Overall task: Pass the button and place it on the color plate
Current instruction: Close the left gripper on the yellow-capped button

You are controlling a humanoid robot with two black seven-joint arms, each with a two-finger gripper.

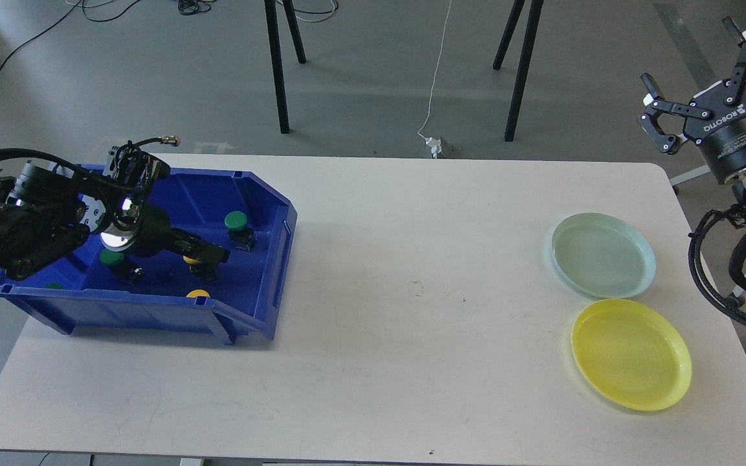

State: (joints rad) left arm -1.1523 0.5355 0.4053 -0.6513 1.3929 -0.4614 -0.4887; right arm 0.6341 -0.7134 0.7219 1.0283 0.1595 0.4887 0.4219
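A blue bin [263, 291] stands on the table's left side and holds several push buttons. A green button [236, 221] sits at the back, another green one [111, 257] at the left, and a yellow one [198, 294] by the front wall. My left gripper [214, 254] reaches down into the bin, right over a second yellow button [190, 260]. Its fingers look like one dark bar, so I cannot tell whether they grip. My right gripper [689, 55] is open and empty, raised off the table's far right. A pale green plate [603, 254] and a yellow plate [631, 353] lie at the right.
The white table [412, 291] spans the view between the bin and the plates. Black stand legs [279, 65] and cables are on the floor behind the table. A thin green edge [54, 285] shows at the bin's front-left corner.
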